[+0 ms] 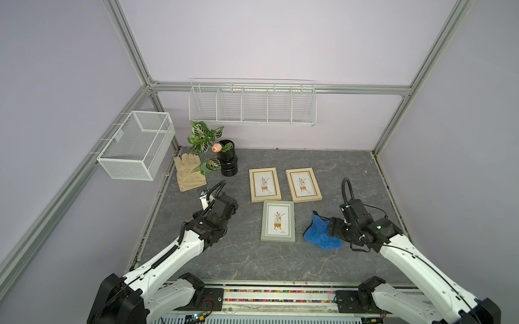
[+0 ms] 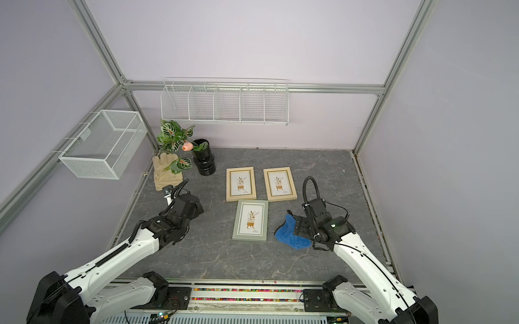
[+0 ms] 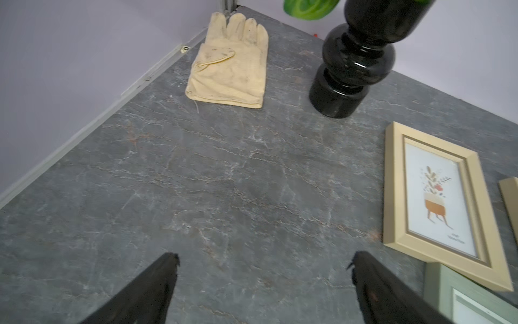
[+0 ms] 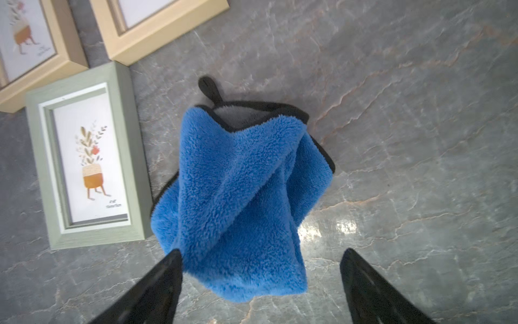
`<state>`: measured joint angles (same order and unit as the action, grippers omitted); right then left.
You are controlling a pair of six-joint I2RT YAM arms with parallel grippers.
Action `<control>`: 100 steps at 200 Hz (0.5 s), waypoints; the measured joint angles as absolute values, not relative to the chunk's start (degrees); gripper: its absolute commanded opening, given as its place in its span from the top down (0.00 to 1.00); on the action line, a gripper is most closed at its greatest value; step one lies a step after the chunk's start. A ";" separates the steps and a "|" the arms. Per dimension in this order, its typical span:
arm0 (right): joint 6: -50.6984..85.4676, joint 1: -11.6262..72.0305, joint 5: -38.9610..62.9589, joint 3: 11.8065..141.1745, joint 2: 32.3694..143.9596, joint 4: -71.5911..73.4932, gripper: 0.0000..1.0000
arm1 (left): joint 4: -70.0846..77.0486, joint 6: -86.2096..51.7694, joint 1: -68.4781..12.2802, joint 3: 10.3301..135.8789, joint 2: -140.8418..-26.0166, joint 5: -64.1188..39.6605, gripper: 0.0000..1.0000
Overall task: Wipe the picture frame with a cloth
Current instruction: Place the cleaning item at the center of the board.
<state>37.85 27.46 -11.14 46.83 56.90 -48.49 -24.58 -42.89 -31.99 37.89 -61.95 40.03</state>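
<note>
Your right gripper (image 4: 260, 252) stands with its jaws wide apart above the near end of the cloth (image 4: 241, 196), one fingertip just meeting the plush edge and the other over bare table (image 4: 406, 140), so nothing is clamped. The blue cloth lies on the table in a rumpled, folded heap, with its black loop (image 4: 208, 87) pointing away from the wrist. It sits on your right of the grey-green frame (image 4: 84, 157), just beside it, and in a top view a thin strip of table shows between the two. That closeness looks deliberate, since a short sideways carry would put the cloth on the glass. Of the three frames, the grey-green one is nearest, so I take it for the one to be wiped. The frames do not tell you whether the wipe is done or still to come. If it is still to come, the wide jaws suit the bulky pile, and the raised ridge down the middle of the cloth is probably the best fold to pinch. Your left gripper (image 3: 263, 256) is also spread open and holds nothing, hanging over bare table on the far side of the frames. From there it keeps clear of the right arm's path, yet it is near enough to pin a light frame that may slide under a stroke. The two beige frames (image 1: 265, 185) lie flat just beyond the grey-green one, so a long sweep could nudge them. The glove (image 3: 232, 64) and the black vase (image 3: 356, 64) sit off in the far left corner, out of the way
</note>
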 measured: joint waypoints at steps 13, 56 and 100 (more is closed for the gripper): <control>36.10 27.44 -11.03 48.40 56.93 -48.45 0.11 | -25.04 -42.76 -31.11 38.24 -62.94 41.52 0.00; 33.30 27.33 -10.72 49.25 59.88 -47.70 0.11 | -25.12 -41.23 -29.23 38.61 -63.44 45.80 0.00; 31.27 22.48 -11.03 47.97 63.72 -45.60 0.11 | -20.97 -36.49 -26.52 37.71 -62.70 48.60 0.00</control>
